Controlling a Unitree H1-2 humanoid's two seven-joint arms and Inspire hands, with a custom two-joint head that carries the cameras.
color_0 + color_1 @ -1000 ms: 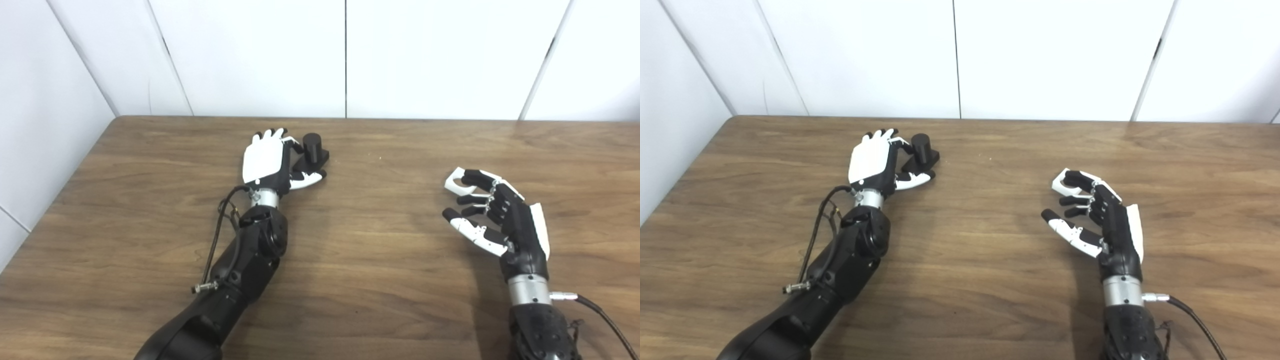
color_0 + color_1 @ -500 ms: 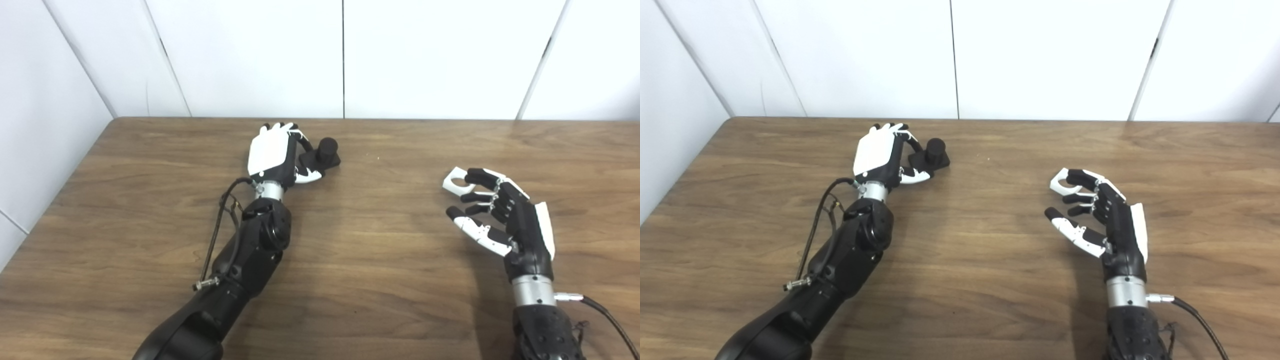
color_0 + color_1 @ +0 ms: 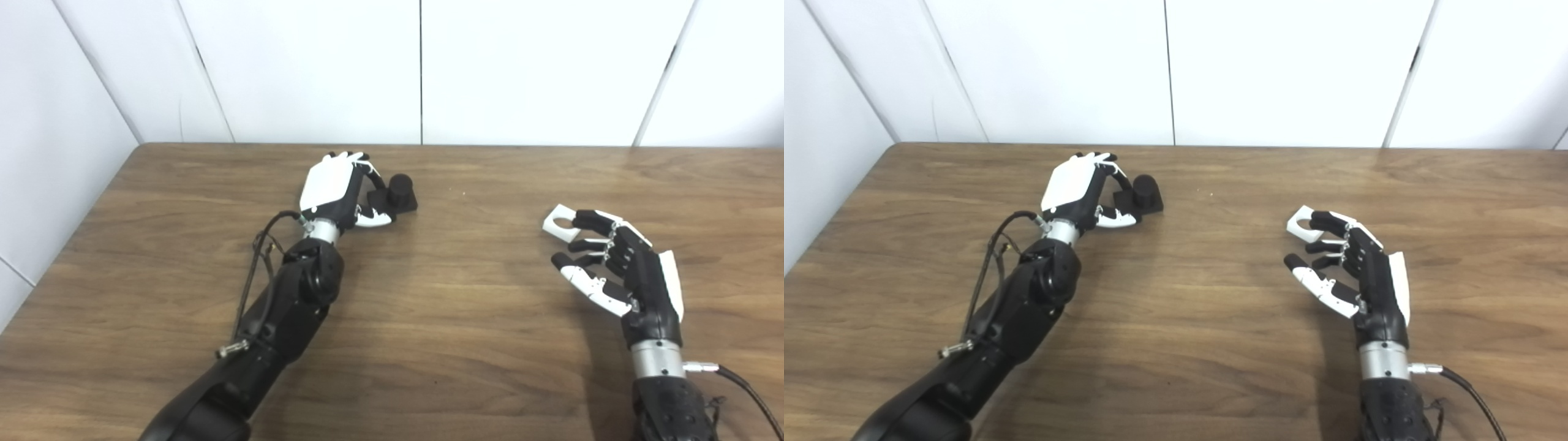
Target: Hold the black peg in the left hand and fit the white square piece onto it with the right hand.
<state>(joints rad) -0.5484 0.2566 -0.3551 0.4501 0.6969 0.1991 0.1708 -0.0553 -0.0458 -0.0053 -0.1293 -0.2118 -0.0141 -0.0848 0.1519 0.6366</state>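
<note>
1. A humanoid robot's left hand (image 3: 335, 191) reaches toward the far edge of a brown wooden surface (image 3: 429, 318), its white back plate turned up and its fingers (image 3: 372, 177) curled around the near-left side of the black peg (image 3: 399, 191).

2. The black peg, a short upright cylinder on a flat square base, stands on the surface left of centre, near the far edge; the thumb lies along the near side of the base while the curled fingers meet the base from behind, so the hand appears to grip the base, though whether it bears any weight cannot be told.

3. The left forearm (image 3: 288, 306), black and jointed, runs diagonally from the near-left corner of the surface up to the hand, with a thin cable (image 3: 251, 288) looping beside the wrist.

4. The right hand (image 3: 1353, 269) hovers over the right half of the surface, palm turned inward, its fingers spread and half curled, closed on nothing.

5. The white square piece (image 3: 558, 222), with a round hole through its middle, lies flat on the surface just beyond the right hand; the uppermost fingertip overlaps its right edge, and whether the two touch cannot be told.

6. The peg and the white square piece lie well apart, with bare wood between them.

7. White wall panels (image 3: 306, 67) rise behind the far edge.
</note>
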